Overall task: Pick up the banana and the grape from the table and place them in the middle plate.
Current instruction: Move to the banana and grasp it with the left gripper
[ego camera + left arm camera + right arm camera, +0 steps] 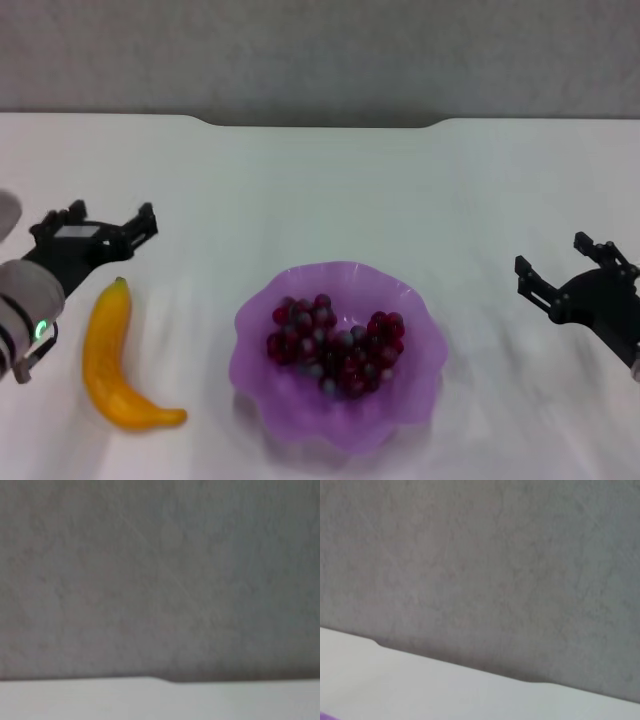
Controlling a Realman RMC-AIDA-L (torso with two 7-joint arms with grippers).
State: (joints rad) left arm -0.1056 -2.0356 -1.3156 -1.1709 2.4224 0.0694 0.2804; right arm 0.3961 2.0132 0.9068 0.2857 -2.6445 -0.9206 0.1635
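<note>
The purple scalloped middle plate [400, 400] sits at the front centre of the white table [320, 190], and the dark red grape bunch [335, 345] lies inside it. A yellow-orange banana [108, 355] rests on the table to the plate's left. My left gripper [98, 220] hovers open just beyond the banana's upper tip, holding nothing. At the right, well clear of the plate, my right gripper [562, 262] is open and empty. A sliver of the plate's rim [326, 716] shows in the right wrist view.
The table's far edge has a shallow notch [320, 122], with a grey wall [320, 50] behind it. Both wrist views show mostly that wall [160, 580] and a strip of table [160, 700].
</note>
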